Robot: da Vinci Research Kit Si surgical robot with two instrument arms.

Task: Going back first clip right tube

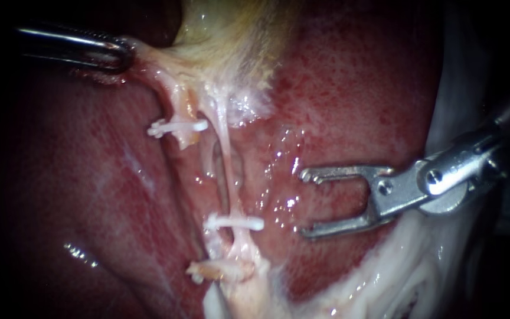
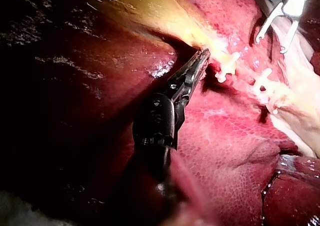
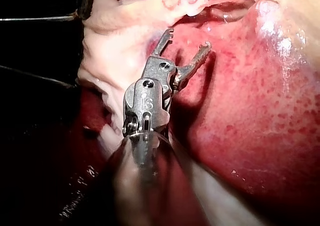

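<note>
Right instrument hand wide open, empty; clipped right tube lies leftward, apart, axis vertical. Left instrument hand grips gallbladder.

The gallbladder lies at the upper edge of the liver, and two tubes run down from it over the liver's middle. The left tube carries the upper clip, near the gallbladder. The right tube, just beside it, carries the lower clip. The left instrument meets the gallbladder's left edge (both jaws closed on its tissue). The right instrument sits toward the liver's right edge, jaws parted, facing the lower clip with a gap between.
</note>
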